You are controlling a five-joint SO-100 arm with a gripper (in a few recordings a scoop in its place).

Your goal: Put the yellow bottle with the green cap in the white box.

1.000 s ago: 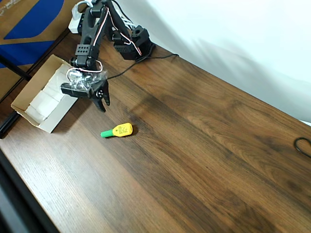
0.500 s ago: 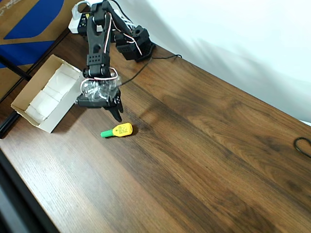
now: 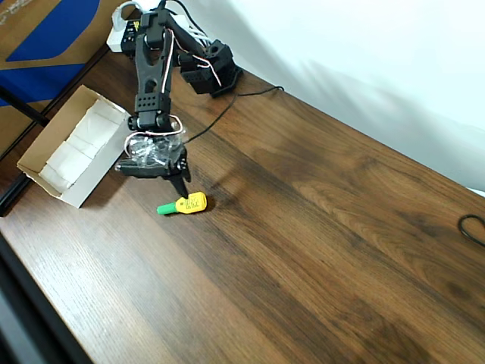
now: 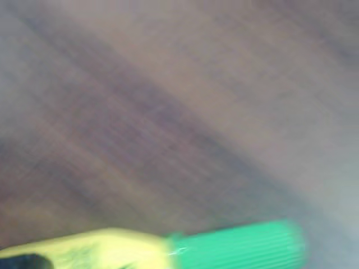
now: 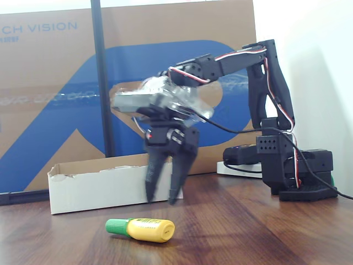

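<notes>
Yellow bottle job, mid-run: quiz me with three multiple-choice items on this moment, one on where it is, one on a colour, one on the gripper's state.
1. Where is the yellow bottle with the green cap?
A. Lying on the table in front of the white box
B. Inside the white box
C. Held up off the table

2. What colour is the inside of the white box?
A. Blue
B. White
C. Black

3. How is the gripper?
A. Shut on the bottle
B. Open, above the bottle
C. Resting in the box

Key: 1 A, the fixed view shows it on its side on the table. 2 B, the overhead view shows a white lining. 3 B, the fixed view shows the fingers spread, tips above the bottle and not touching it.
</notes>
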